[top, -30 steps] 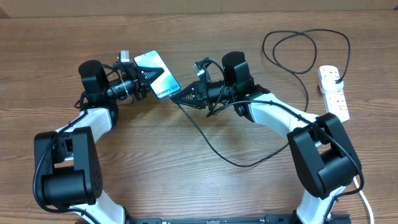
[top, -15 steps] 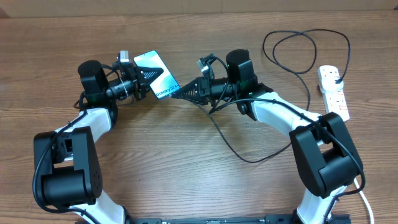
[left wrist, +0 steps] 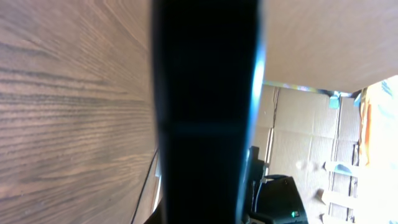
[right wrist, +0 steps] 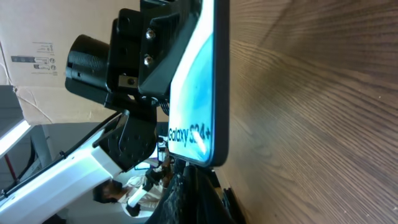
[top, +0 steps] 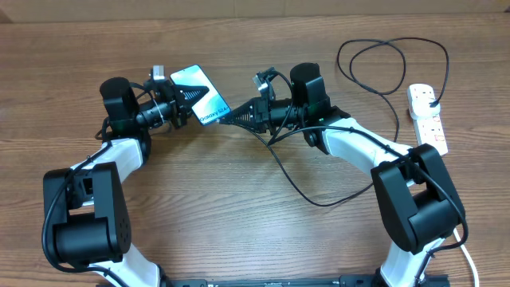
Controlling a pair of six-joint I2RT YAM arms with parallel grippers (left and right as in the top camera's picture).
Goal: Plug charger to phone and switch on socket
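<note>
My left gripper [top: 185,102] is shut on the phone [top: 201,95], a slim handset with a light blue screen and dark text, held tilted above the table. In the left wrist view the phone's dark back [left wrist: 205,112] fills the middle. My right gripper [top: 231,118] is shut on the charger's connector tip, pressed at the phone's lower end [right wrist: 199,163]. The thin black charger cable [top: 299,187] trails from it across the table and loops to a black plug in the socket [top: 426,118], a white power strip at the far right.
The cable makes a big loop [top: 390,60] at the back right near the strip. The wooden table [top: 239,231] runs to the front edge. Both arm bases stand at the front left and front right.
My right gripper has kept the connector at the phone's lower end, only turning slightly. The left gripper and phone have stayed put.
</note>
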